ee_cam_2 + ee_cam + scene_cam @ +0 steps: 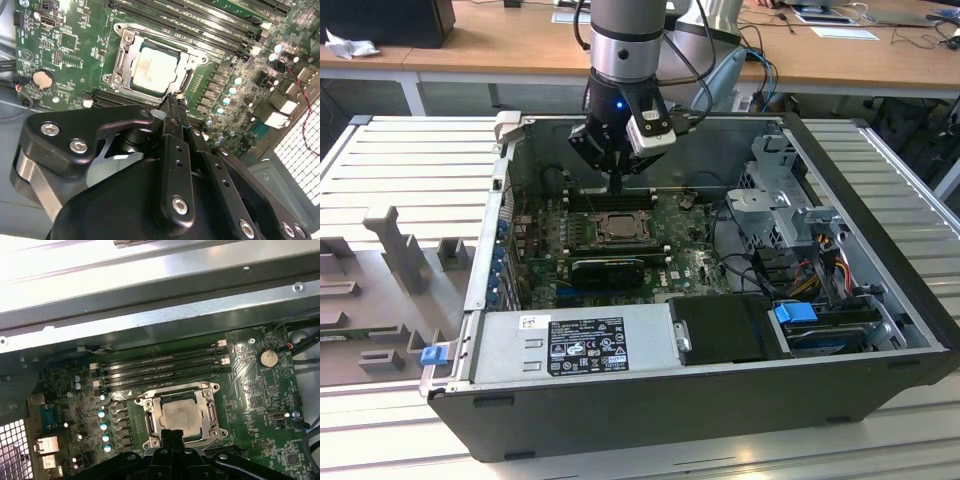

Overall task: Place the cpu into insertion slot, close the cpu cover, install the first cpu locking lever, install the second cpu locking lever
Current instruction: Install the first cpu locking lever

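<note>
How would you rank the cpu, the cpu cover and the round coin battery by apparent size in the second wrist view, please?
1. cpu cover, framing the chip.
2. cpu, slightly smaller.
3. round coin battery, clearly smallest.

The cpu [181, 415] lies in the insertion slot [150, 421] on the motherboard [250, 390], beside the memory slots [160, 371].

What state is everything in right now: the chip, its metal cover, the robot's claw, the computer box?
cpu: seated flat, top showing.
cpu cover: down, framing the cpu.
gripper: shut, tip by the cover's edge.
computer case: lying on its side, open on top.
</note>
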